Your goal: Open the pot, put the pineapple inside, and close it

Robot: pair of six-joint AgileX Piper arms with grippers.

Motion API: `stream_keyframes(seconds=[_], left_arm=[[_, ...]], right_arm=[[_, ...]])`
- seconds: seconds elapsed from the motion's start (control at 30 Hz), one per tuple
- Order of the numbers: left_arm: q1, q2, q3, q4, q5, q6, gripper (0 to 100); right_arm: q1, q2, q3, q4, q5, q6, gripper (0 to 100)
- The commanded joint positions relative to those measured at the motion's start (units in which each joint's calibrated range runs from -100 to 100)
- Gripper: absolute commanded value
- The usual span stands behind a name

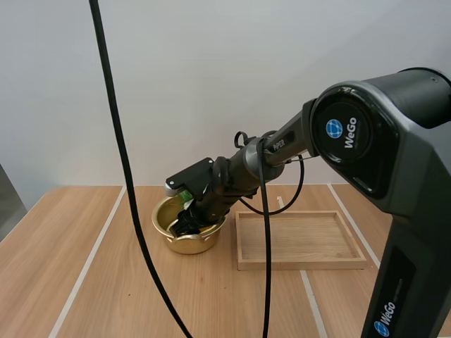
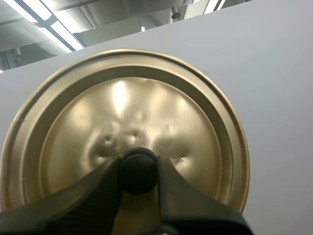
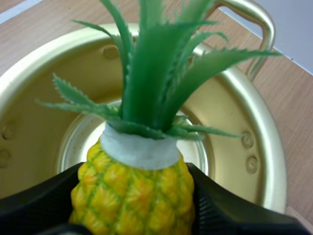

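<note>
in the left wrist view the left gripper (image 2: 139,170) is clenching its two black fingers (image 2: 93,196) on the black knob (image 2: 139,172) of the golden lid (image 2: 146,98), pinching it from both sides, and the lid is turning its domed top face toward the camera. in the high view the golden pot (image 1: 184,244) is sitting open on the wooden table (image 1: 84,282), a little left of the middle, with the right arm reaching across from the right and down to it. the right gripper (image 1: 187,220) is hanging at the pot's mouth, its tips dipping inside the rim. in the right wrist view this claw is grasping the pineapple (image 3: 134,196) by its yellow body, one finger pressing on each flank, and the green crown (image 3: 156,73) is pointing toward the far side of the pot. the pineapple is sitting over the bare pot floor, and i cannot tell whether it is touching the bottom. one looped pot handle (image 3: 254,24) is sticking out beyond the leaves. to the right of the pot and apart from it, a shallow wooden tray (image 1: 299,264) is lying flat on the table.
</note>
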Motion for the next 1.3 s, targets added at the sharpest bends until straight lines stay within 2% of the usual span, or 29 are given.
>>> stream_keyframes(seconds=[0.0, 0.17, 0.2, 0.23, 0.37, 0.4, 0.9, 1.03, 1.27], left_arm=[[0.0, -0.4, -0.51, -0.38, -2.01, -0.41, 0], [0.0, -0.4, -0.51, -0.38, -2.01, -0.41, 0], [0.0, -0.4, -0.51, -0.38, -2.01, -0.41, 0], [0.0, -0.4, -0.51, -0.38, -2.01, -0.41, 0], [0.0, -0.4, -0.51, -0.38, -2.01, -0.41, 0], [0.0, -0.4, -0.51, -0.38, -2.01, -0.41, 0], [0.0, -0.4, -0.51, -0.38, -2.01, -0.41, 0], [0.0, -0.4, -0.51, -0.38, -2.01, -0.41, 0], [0.0, -0.4, -0.51, -0.38, -2.01, -0.41, 0]], right_arm=[[-0.1, 0.49, 0.2, -1.23, 0.1, -0.75, 0], [-0.1, 0.49, 0.2, -1.23, 0.14, -0.75, 0], [-0.1, 0.49, 0.2, -1.23, 0.14, -0.75, 10], [-0.1, 0.49, 0.2, -1.23, 0.14, -0.75, 24], [-0.1, 0.49, 0.2, -1.23, -0.97, -0.75, 93], [-0.1, 0.49, 0.2, -1.23, -0.97, -0.75, 100], [-0.1, 0.19, -0.11, -1.23, -1.61, -0.75, 100], [-0.1, 0.19, -2.78, -1.23, 1.81, -0.54, 100], [-0.1, -0.53, -9.76, 2.64, 9.11, -0.43, 100]])
